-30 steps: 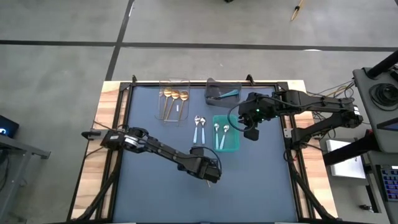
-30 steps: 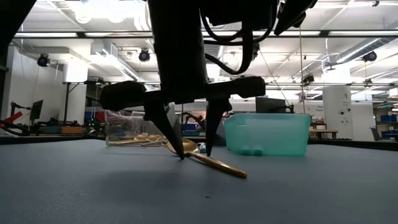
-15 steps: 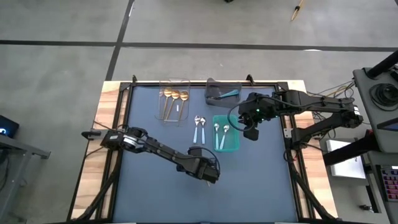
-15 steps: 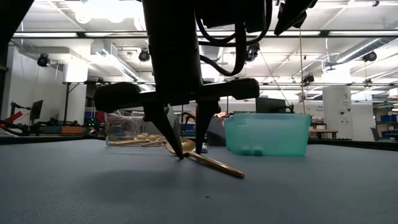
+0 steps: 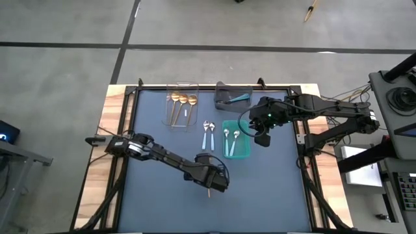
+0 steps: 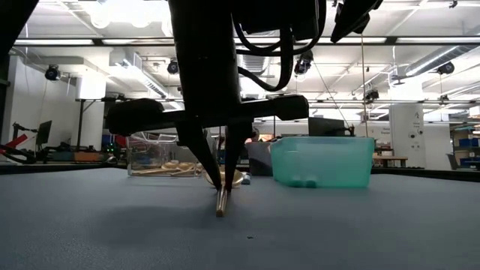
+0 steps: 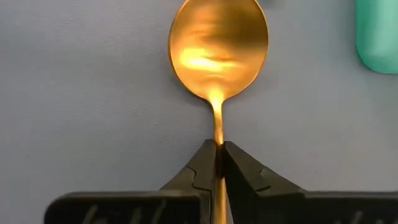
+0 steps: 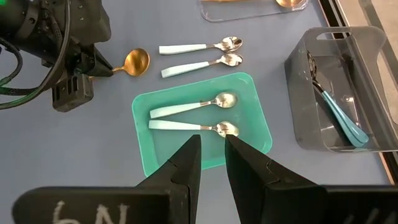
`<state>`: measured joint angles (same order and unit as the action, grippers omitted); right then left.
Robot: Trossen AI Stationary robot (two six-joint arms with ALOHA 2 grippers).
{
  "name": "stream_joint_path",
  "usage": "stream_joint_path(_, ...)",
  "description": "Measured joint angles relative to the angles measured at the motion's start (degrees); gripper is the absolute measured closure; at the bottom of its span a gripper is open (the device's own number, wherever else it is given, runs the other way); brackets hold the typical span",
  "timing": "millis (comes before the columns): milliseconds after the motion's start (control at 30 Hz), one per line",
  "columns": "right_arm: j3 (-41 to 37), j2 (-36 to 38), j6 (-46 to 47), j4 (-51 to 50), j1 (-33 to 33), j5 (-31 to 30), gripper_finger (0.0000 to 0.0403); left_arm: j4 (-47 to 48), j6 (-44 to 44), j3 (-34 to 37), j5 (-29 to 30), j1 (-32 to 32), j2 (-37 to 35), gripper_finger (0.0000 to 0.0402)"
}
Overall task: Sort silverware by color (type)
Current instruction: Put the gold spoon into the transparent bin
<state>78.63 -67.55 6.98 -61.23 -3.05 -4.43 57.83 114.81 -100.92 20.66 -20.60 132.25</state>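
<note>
Your left gripper [image 7: 218, 148]: down at the worktop [image 5: 156, 195] near its front middle, fingers pinched together on the neck of a gold spoon [image 7: 218, 53]; the spoon's bowl lies on the dark surface ahead of the fingertips, its handle running back between them and pointing toward the front edge in the high view

Your right gripper [image 8: 211, 144]: hovering high by the right edge of the teal bin [image 8: 149, 146], fingers a narrow gap apart and holding nothing

Teal bin contents: two spoons with silver bowls and light-blue handles [image 8: 193, 106], lying side by side

Loose on the worktop just beside the teal bin, toward the left arm: two more light-blue-handled spoons [image 8: 200, 47], parallel to each other

Clear bin [image 5: 182, 104] at the back of the worktop: gold spoons [image 5: 183, 99] inside, bowls toward the far edge; you cannot count them surely from above

Grey bin [image 8: 348, 87] at the back, beside the clear one: a teal-handled spoon [image 8: 339, 115] resting inside, its bowl end too dark to make out
</note>
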Motion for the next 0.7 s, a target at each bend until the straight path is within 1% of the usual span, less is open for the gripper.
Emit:
stream_joint_path(267,0.0,0.0,-0.43,-0.03,0.01,0.0,0.0339,0.76,0.03,-0.64,-0.06,-0.51,-0.02,0.04)
stream_joint_path(467,0.0,0.26,-0.5,-0.06,0.02,0.02,0.0339,5.19,-1.8,-4.35,-3.05,-1.35,0.35,0.0401)
stream_joint_path(700,0.0,1.7,-0.54,-0.04,0.0,0.02,0.0339,6.49,-2.01,-6.23,-1.34,-2.4,0.35,0.0401)
